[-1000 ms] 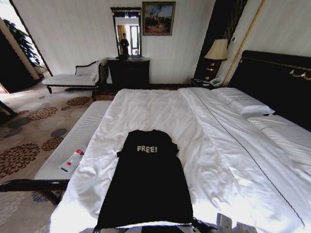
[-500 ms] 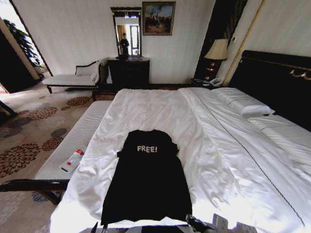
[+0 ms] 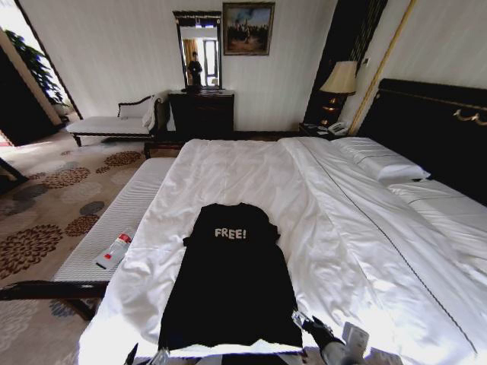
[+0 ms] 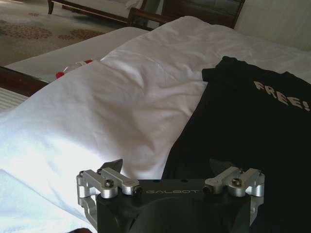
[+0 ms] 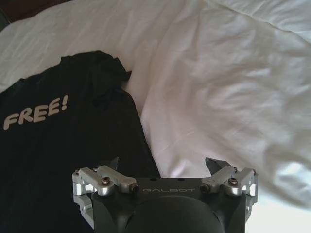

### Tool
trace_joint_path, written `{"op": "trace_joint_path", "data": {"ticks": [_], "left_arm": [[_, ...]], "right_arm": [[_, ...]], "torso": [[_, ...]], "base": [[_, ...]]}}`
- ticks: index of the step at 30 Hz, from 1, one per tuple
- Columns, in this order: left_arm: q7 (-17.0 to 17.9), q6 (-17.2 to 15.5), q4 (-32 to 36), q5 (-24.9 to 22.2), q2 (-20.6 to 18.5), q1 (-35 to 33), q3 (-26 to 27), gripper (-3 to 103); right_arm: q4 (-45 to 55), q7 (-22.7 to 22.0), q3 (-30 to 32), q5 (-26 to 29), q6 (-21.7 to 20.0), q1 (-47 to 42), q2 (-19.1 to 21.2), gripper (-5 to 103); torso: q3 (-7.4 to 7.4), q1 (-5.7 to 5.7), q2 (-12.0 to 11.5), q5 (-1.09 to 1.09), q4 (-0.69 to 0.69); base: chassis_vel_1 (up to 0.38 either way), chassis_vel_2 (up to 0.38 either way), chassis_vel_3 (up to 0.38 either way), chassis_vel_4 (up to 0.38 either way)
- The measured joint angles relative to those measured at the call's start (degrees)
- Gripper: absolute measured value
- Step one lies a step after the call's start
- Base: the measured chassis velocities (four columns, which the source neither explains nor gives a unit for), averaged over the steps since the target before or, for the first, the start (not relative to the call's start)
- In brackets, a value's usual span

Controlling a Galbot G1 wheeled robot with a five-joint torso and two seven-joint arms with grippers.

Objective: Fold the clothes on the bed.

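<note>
You've got the black T-shirt (image 3: 232, 277) flat, sleeves in, on the bed (image 3: 251, 179), with left end effector (image 4: 165, 167) and right end effector (image 5: 163, 165) both open over its bottom corners.

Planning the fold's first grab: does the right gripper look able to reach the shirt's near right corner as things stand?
Probably yes. The right gripper is open beside the black T-shirt, at its near hem, with bare duvet around and nothing between them.

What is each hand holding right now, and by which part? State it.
Nothing. Left hand and right hand are open above the T-shirt's bottom corners on the bed.
</note>
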State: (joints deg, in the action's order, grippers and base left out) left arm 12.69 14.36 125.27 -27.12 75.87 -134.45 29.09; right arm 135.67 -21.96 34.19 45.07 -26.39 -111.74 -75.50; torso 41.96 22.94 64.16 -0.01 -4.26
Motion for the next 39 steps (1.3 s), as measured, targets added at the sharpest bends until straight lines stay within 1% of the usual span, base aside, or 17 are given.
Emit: {"op": "trace_joint_path", "data": {"ticks": [5, 6, 8, 11, 12, 14, 17, 20, 22, 25, 28, 29, 30, 31, 33, 37, 39], "left_arm": [[-0.4, 1.7, 0.9, 1.1, 1.0, -1.6, -0.1, 100], [-0.4, 1.7, 0.9, 1.1, 1.0, -1.6, -0.1, 100], [-0.6, 2.8, 0.6, 2.6, 1.0, -2.0, -0.2, 100], [-0.4, 2.3, 0.5, 3.6, -0.3, -1.5, -0.9, 100], [-0.4, 2.3, 0.5, 3.6, -0.3, -1.5, -0.9, 100], [-0.5, 1.8, 0.7, 3.8, -0.9, -1.0, -1.4, 100], [-1.0, 2.0, 0.6, 4.7, -1.0, -0.9, -1.7, 100], [-1.5, 3.2, -0.1, 9.0, -1.6, -0.2, -1.7, 100], [-1.5, 3.5, -0.2, 9.9, -1.9, 0.3, -1.6, 100], [-1.7, 4.3, -0.4, 12.7, -3.4, 3.9, -1.1, 100], [-2.1, 4.0, -0.1, 13.1, -4.5, 6.9, -1.2, 100], [-2.3, 3.8, 0.2, 13.0, -4.9, 7.9, -1.3, 100], [-2.7, 2.7, 0.9, 12.3, -6.0, 11.3, -1.8, 100], [-2.7, 2.7, 0.9, 12.3, -6.0, 11.3, -1.8, 100], [-2.8, 0.9, 1.6, 11.4, -6.5, 15.6, -2.1, 100], [-2.8, -2.4, 3.4, 7.9, -7.5, 20.8, -2.2, 100], [-2.5, -3.6, 4.1, 5.8, -8.4, 22.3, -2.1, 100]], "right_arm": [[-0.9, 3.0, 2.5, 10.1, 0.3, 8.8, 6.9, 100], [-0.9, 3.0, 2.5, 10.1, 0.3, 8.8, 6.9, 100], [-2.8, 3.8, 3.1, 14.8, 0.0, 13.7, 10.2, 100], [-6.1, 4.2, 3.3, 23.8, -0.7, 20.4, 14.1, 100], [-6.1, 4.2, 3.3, 23.8, -0.7, 20.4, 14.1, 100], [-9.5, 4.8, 2.4, 27.6, -1.1, 24.8, 15.5, 100], [-13.6, 6.1, 0.0, 28.6, -1.3, 29.1, 16.5, 100], [-20.3, 7.6, -4.3, 28.7, -1.5, 35.2, 17.2, 100], [-22.5, 8.1, -5.7, 28.5, -1.5, 37.1, 17.3, 100], [-28.8, 9.8, -9.6, 27.9, -1.5, 44.0, 17.6, 100], [-32.1, 10.7, -11.6, 27.1, -1.3, 47.1, 17.6, 100], [-33.0, 11.0, -11.9, 26.9, -1.3, 47.8, 17.5, 100], [-35.1, 11.6, -12.3, 26.3, -1.2, 49.0, 17.2, 100], [-35.1, 11.6, -12.3, 26.3, -1.2, 49.0, 17.2, 100], [-37.9, 11.9, -12.8, 25.5, -1.0, 50.4, 16.6, 100], [-42.7, 11.8, -13.7, 26.3, -1.1, 53.0, 15.3, 100], [-45.8, 11.8, -14.2, 26.7, -1.1, 54.7, 14.5, 100]], "torso": [[0.00, 0.00, 0.0, 0.01, 0.00], [0.00, 0.00, 0.0, 0.01, 0.00], [0.00, 0.00, 0.0, 0.02, 0.01], [0.00, 0.01, 0.0, 0.01, 0.02], [0.00, 0.01, 0.0, 0.01, 0.02], [0.01, 0.02, 0.0, 0.00, -0.03], [0.01, 0.02, 0.0, 0.00, 0.01], [0.01, 0.02, 0.0, 0.01, 0.01], [0.01, 0.02, 0.0, 0.01, 0.01], [0.01, 0.02, 0.0, 0.00, 0.02], [0.01, 0.02, 0.0, 0.00, 0.02], [0.01, 0.02, 0.0, -0.01, 0.03], [0.01, 0.02, 0.0, 0.00, 0.02], [0.01, 0.02, 0.0, 0.00, 0.02], [0.01, 0.02, 0.0, -0.02, -0.05], [0.01, 0.01, 0.0, -0.01, 0.01], [0.01, 0.02, 0.0, 0.00, -0.01]], "base": [[0.000, 0.000, 0.000, 0.000], [0.000, 0.000, 0.000, 0.000], [0.000, 0.000, 0.000, 0.000], [0.000, 0.000, 0.000, 0.000], [0.000, 0.000, 0.000, 0.000], [0.000, 0.000, 0.000, 0.000], [0.000, 0.000, 0.000, 0.000], [0.000, 0.000, 0.000, 0.000], [0.000, 0.000, 0.000, 0.000], [0.000, 0.000, 0.000, 0.000], [0.000, 0.000, 0.000, 0.000], [0.000, 0.000, 0.000, 0.000], [0.000, 0.000, 0.000, 0.000], [0.000, 0.000, 0.000, 0.000], [0.000, 0.000, 0.000, 0.000], [0.000, 0.000, 0.000, 0.000], [0.000, 0.000, 0.000, 0.000]]}}
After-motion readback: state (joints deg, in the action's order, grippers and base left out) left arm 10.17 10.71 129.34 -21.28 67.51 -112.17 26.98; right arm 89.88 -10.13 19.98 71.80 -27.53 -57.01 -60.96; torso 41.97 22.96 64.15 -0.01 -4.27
